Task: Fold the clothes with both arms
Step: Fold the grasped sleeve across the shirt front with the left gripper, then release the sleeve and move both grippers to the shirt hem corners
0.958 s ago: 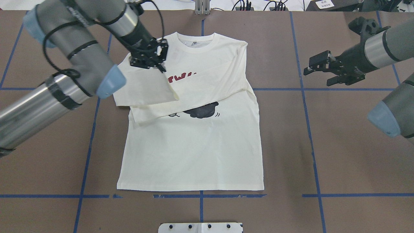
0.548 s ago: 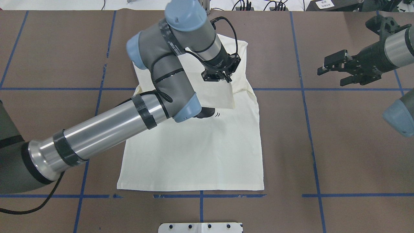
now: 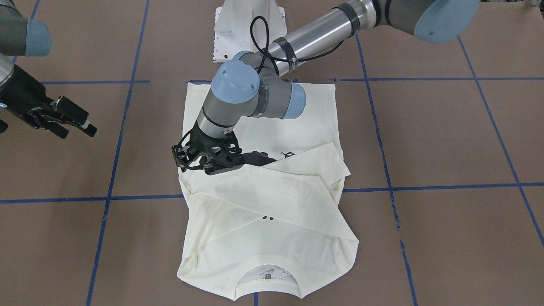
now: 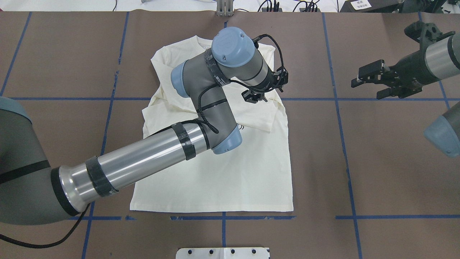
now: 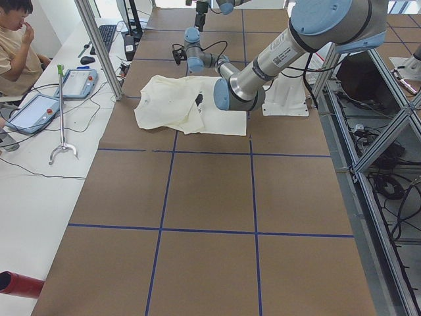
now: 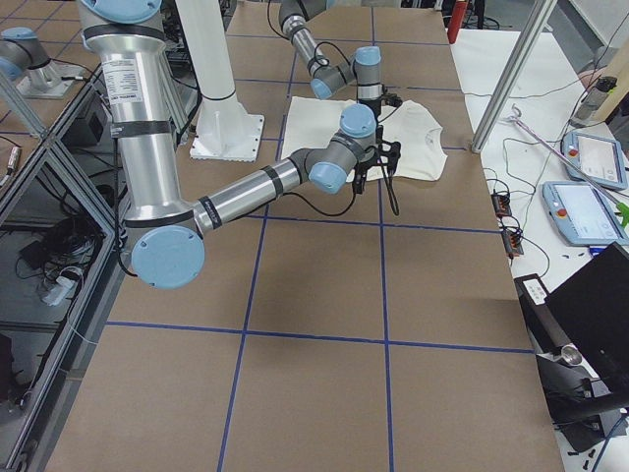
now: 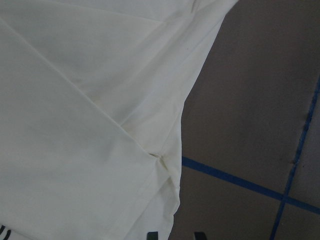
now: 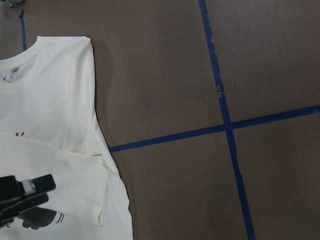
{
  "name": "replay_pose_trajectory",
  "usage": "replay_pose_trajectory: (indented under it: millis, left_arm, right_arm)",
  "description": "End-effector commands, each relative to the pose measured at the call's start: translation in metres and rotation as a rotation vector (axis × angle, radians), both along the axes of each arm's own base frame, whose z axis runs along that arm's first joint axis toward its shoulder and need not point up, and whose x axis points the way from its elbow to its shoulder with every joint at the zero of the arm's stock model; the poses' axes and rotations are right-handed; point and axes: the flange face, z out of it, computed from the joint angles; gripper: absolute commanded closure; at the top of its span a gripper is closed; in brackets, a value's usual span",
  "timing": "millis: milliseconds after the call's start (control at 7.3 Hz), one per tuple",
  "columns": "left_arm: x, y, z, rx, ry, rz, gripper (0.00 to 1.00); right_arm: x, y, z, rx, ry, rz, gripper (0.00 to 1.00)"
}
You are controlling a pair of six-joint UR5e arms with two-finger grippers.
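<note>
The left gripper (image 4: 257, 98) is reaching across the shirt (image 4: 215, 180) and hanging low over its right edge, just above the sleeve (image 4: 257, 117) folded across the chest. In the wrist view its fingers are looking spread apart, pinching nothing. The shirt is lying flat in the middle of the table (image 4: 377, 172). Its long way is running from the neck on the far side to the hem (image 4: 212, 208) near the robot. The right gripper (image 4: 367, 88) is hanging well off to the right, open and empty, so the left one is much nearer.
</note>
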Motion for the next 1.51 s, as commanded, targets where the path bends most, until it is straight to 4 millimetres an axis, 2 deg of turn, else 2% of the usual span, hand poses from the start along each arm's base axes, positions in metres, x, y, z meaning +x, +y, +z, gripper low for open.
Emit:
replay_pose_trajectory:
  millis: [0,137,274,411,548,685,958,1095,1369]
  left_arm:
    - [-0.092,0.004,0.051,-0.026,0.041,0.022,0.09]
    - [-0.136,0.023,0.092,0.008,0.039,0.017,0.09]
    - [-0.16,0.029,0.116,0.046,-0.008,0.017,0.1]
    - [-0.179,0.035,0.133,0.077,-0.061,0.024,0.1]
    - [-0.186,0.04,0.142,0.088,-0.076,0.016,0.1]
    - [-0.185,0.039,0.144,0.09,-0.083,0.005,0.1]
    - [-0.183,0.038,0.145,0.097,-0.093,-0.019,0.1]
    - [-0.182,0.036,0.147,0.098,-0.102,-0.032,0.1]
    - [-0.162,0.05,0.152,0.096,-0.113,-0.01,0.09]
  right_arm:
    - [-0.067,0.048,-0.028,-0.051,-0.015,-0.02,0.0]
    - [-0.12,0.094,-0.052,-0.044,-0.009,0.04,0.0]
    - [-0.183,0.151,-0.065,-0.056,-0.001,0.127,0.02]
    - [-0.218,0.203,-0.068,-0.01,0.023,0.168,0.02]
    - [-0.246,0.249,-0.065,-0.049,0.127,0.194,0.06]
    - [-0.264,0.282,-0.058,-0.032,0.181,0.225,0.18]
    - [-0.27,0.293,-0.045,-0.095,0.193,0.249,0.38]
    - [-0.274,0.293,-0.032,-0.094,0.222,0.25,0.39]
    - [-0.277,0.293,-0.027,-0.093,0.233,0.249,0.41]
